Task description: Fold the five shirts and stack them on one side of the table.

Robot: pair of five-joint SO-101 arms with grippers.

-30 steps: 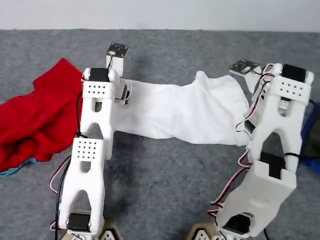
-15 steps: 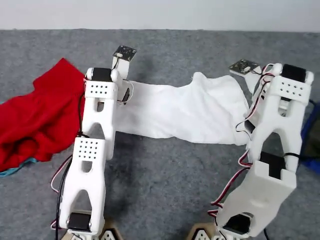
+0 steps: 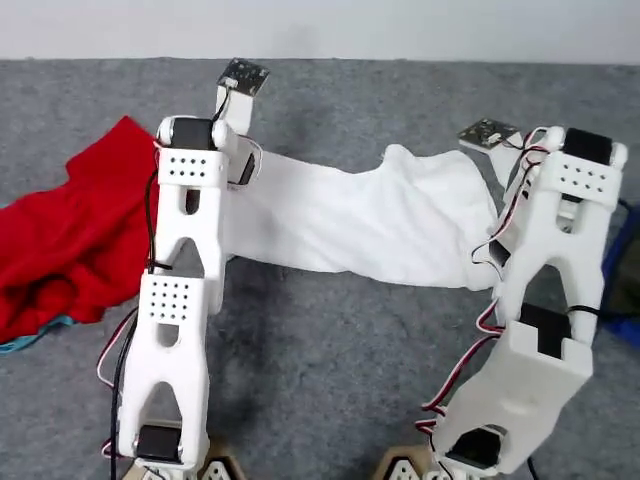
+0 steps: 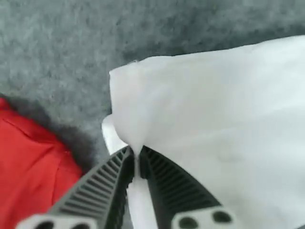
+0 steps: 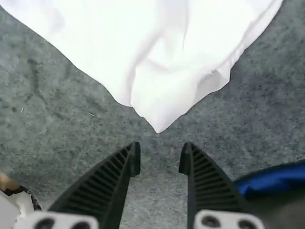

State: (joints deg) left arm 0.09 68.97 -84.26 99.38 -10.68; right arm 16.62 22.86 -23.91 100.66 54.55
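Note:
A white shirt [image 3: 360, 220] lies stretched across the grey table between the two arms. My left gripper [image 4: 136, 162] is shut on the white shirt's [image 4: 214, 109] left edge, pinching a fold of the cloth and holding it slightly lifted. My right gripper [image 5: 159, 160] stands open just above the table, a short way from a corner of the white shirt [image 5: 157, 57], with nothing between its fingers. A red shirt [image 3: 70, 235] lies crumpled at the table's left side, and the red shirt [image 4: 28, 176] also shows beside my left gripper.
A blue garment [image 3: 628, 260] peeks in at the table's right edge, also seen as a blue garment [image 5: 271, 179] near my right gripper. A teal bit of cloth [image 3: 30, 338] sticks out under the red shirt. Bare grey table [image 3: 340, 360] lies in front of the white shirt.
My left gripper has moved up, lifting the white shirt's left edge with it. The right arm has stayed still.

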